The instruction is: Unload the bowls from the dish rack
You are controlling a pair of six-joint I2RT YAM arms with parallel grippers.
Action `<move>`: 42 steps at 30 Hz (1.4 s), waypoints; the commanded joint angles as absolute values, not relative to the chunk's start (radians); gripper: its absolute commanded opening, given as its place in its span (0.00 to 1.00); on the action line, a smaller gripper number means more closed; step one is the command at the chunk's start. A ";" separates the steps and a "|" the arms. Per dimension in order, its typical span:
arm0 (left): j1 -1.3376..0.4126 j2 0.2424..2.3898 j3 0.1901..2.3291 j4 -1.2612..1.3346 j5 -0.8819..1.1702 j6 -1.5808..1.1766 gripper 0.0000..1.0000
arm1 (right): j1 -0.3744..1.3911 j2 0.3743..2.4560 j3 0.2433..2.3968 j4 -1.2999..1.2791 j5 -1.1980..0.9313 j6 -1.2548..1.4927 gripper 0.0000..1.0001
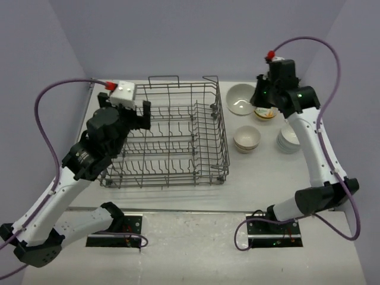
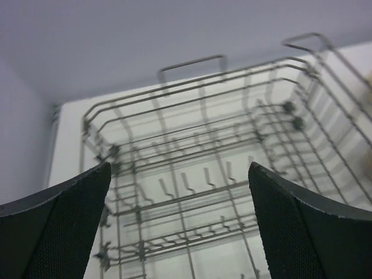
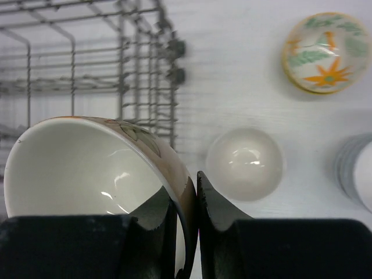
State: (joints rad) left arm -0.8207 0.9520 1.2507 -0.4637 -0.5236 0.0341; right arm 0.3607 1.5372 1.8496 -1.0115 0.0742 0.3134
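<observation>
The left gripper gapes at the grey wire dish rack; the right gripper pinches a glossy round bowl right of it, its painted outside seen only from the wrist; stacked bowls sit nearby.

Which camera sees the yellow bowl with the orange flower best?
The right wrist view: the yellow bowl lies open to it, painted inside showing. In the top view the right gripper covers much of it. The left wrist view shows the dish rack, no clear bowl.

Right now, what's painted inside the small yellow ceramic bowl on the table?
An orange flower and green leaves inside the yellow bowl; right wrist view shows it best.
</observation>
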 commanded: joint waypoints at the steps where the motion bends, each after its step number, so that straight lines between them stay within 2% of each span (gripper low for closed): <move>1: -0.564 0.968 1.246 -0.494 -0.516 -0.221 1.00 | 0.215 1.370 1.712 -0.870 0.015 0.350 0.00; 2: -0.461 0.979 1.249 -0.508 -0.484 -0.233 1.00 | 0.143 1.353 1.616 -0.841 0.008 0.357 0.00; 7: -0.304 0.967 1.214 -0.502 -0.417 -0.273 1.00 | 0.034 1.292 1.392 -0.652 0.003 0.413 0.00; 14: -0.298 0.828 1.033 -0.348 -0.569 -0.210 1.00 | 0.031 1.371 1.246 -0.546 -0.061 0.443 0.00; 22: -0.298 0.847 0.994 -0.334 -0.499 -0.186 1.00 | 0.031 1.376 1.102 -0.419 -0.055 0.486 0.00; 33: -0.298 0.831 0.980 -0.319 -0.456 -0.173 1.00 | 0.032 1.401 1.006 -0.380 -0.020 0.486 0.00; 42: -0.298 0.830 0.977 -0.316 -0.430 -0.169 1.00 | 0.032 1.405 1.002 -0.396 -0.003 0.482 0.06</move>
State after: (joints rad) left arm -0.3031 0.8421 0.9836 -0.3595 -0.4446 -0.1894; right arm 0.0292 1.4147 0.9924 -0.4698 -0.0128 0.4599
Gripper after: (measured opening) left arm 0.997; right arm 0.146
